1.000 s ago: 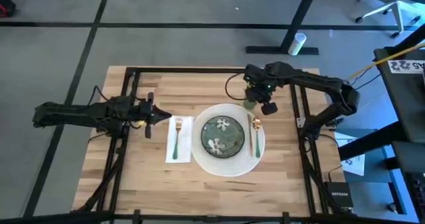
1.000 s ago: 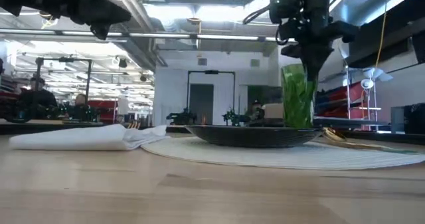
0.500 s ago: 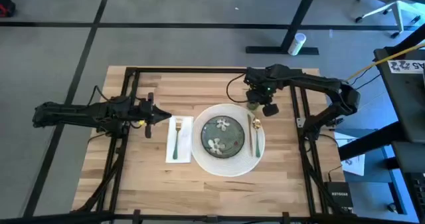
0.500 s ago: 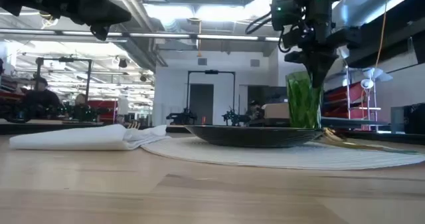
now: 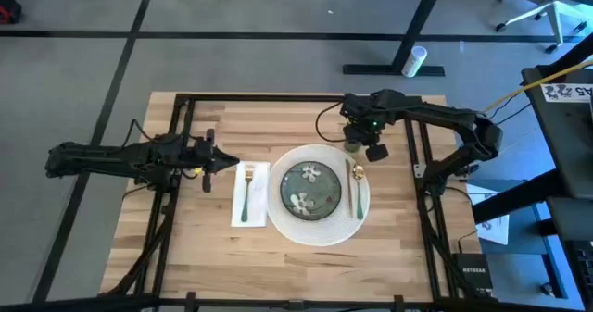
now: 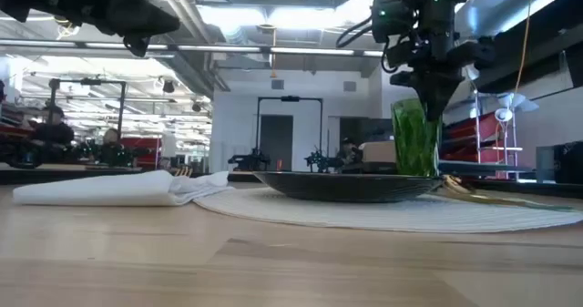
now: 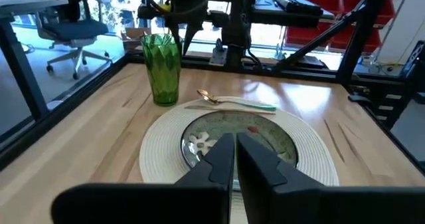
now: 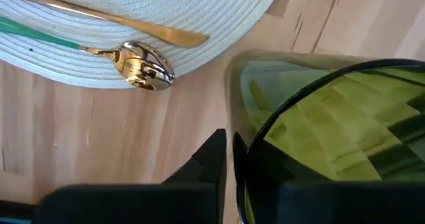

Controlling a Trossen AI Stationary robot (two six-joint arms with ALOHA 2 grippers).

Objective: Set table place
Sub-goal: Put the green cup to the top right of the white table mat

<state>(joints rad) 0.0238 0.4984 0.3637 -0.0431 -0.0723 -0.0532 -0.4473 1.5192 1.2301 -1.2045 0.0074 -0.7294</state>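
Grey concrete [image 5: 83, 62] covers the floor, crossed by dark seams that run across the upper part and down the left of the overhead picture. At upper right a black T-shaped desk foot [image 5: 394, 68] rests on it, with a small white cylinder [image 5: 414, 60] lying beside it and a white chair base [image 5: 533, 14] in the far corner. From table height, the room behind is an open workshop: bright strip lights [image 6: 273, 17] under exposed ceiling ducts, a white wall with a dark doorway [image 6: 290, 134], red shelving [image 6: 460, 134] at right, and seated people [image 6: 50, 134] far left. An office chair [image 7: 66, 34] stands by a window.
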